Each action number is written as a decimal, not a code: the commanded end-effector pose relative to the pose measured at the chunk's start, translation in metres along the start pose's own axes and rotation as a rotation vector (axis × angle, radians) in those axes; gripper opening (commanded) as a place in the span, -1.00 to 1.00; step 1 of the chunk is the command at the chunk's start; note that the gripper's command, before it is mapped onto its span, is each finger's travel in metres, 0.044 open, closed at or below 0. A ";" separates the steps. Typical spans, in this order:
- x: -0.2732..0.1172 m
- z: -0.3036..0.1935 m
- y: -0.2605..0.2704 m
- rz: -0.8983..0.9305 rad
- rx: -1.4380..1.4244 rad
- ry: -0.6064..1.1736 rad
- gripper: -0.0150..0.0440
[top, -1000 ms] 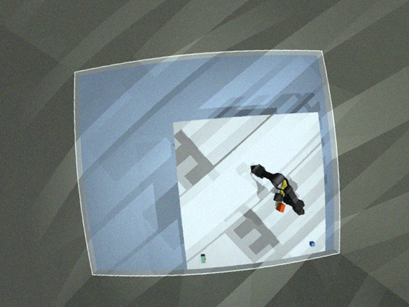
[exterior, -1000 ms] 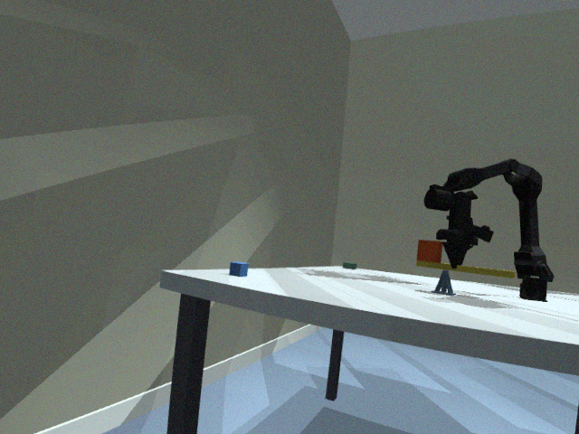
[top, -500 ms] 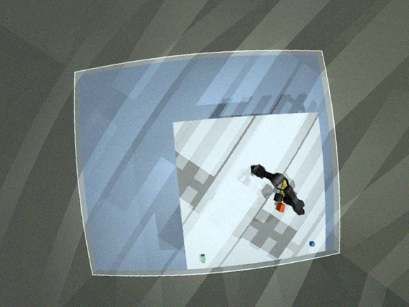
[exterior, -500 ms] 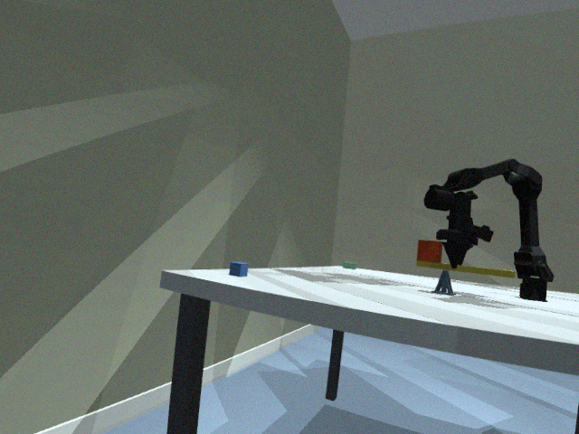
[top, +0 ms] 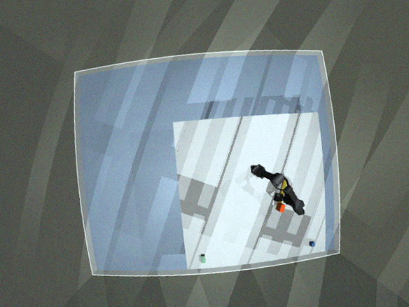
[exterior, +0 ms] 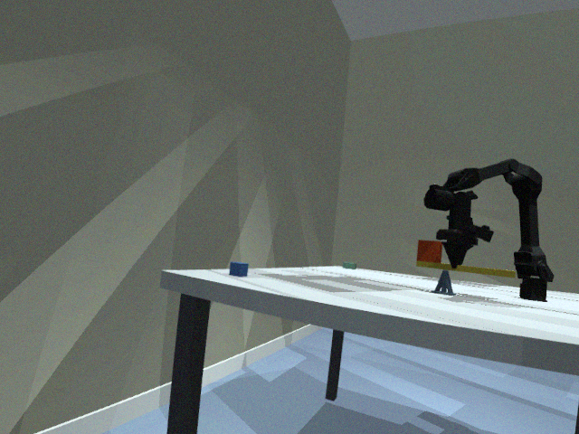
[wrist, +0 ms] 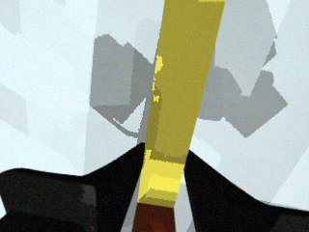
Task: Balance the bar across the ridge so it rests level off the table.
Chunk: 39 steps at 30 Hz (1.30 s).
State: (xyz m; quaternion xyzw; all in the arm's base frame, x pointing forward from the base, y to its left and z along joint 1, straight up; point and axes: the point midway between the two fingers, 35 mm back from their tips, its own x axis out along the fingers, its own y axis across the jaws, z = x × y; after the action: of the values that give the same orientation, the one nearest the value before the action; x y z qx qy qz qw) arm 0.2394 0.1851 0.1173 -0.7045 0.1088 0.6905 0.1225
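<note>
A long yellow bar (top: 284, 185) (exterior: 486, 270) (wrist: 185, 72) with an orange-red block (top: 280, 206) (exterior: 429, 250) (wrist: 154, 219) on one end is held off the table. My gripper (exterior: 454, 266) (wrist: 164, 150) points down and is shut on the bar, a little along from the block. The blue-grey ridge (exterior: 444, 284) stands under the bar, just left of my fingertips in the exterior view. Its top is at or very near the bar's underside; contact cannot be told for sure. The bar slopes slightly down to the right in that view. The ridge is not visible in the wrist view.
A blue block (top: 312, 243) (exterior: 238, 268) lies near a table corner. A green block (top: 203, 258) (exterior: 349, 265) lies near another corner of the white table (exterior: 374, 326). The bar's far end reaches close to my arm's base (exterior: 532, 288).
</note>
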 end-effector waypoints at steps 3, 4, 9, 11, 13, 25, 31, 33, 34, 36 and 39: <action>0.000 0.000 0.000 0.000 0.000 0.000 -0.49; 0.000 0.000 0.000 0.000 0.000 0.000 -0.49; 0.000 0.000 0.000 0.000 0.000 0.000 -0.49; 0.000 0.000 0.000 0.000 0.000 0.000 -0.49; 0.000 0.000 0.000 0.000 0.000 0.000 -0.49; 0.000 0.000 0.000 0.000 0.000 0.000 0.04; 0.000 0.000 0.000 0.000 0.000 0.000 0.07; 0.000 0.000 0.000 0.000 0.000 0.000 0.07; 0.000 0.000 0.000 0.000 0.000 0.000 0.07; 0.000 0.000 0.000 0.000 0.000 0.000 0.07; 0.000 0.000 0.000 0.000 0.000 0.000 0.07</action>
State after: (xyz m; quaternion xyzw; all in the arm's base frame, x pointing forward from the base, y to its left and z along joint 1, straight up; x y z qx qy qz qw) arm 0.2394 0.1851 0.1172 -0.7045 0.1089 0.6905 0.1225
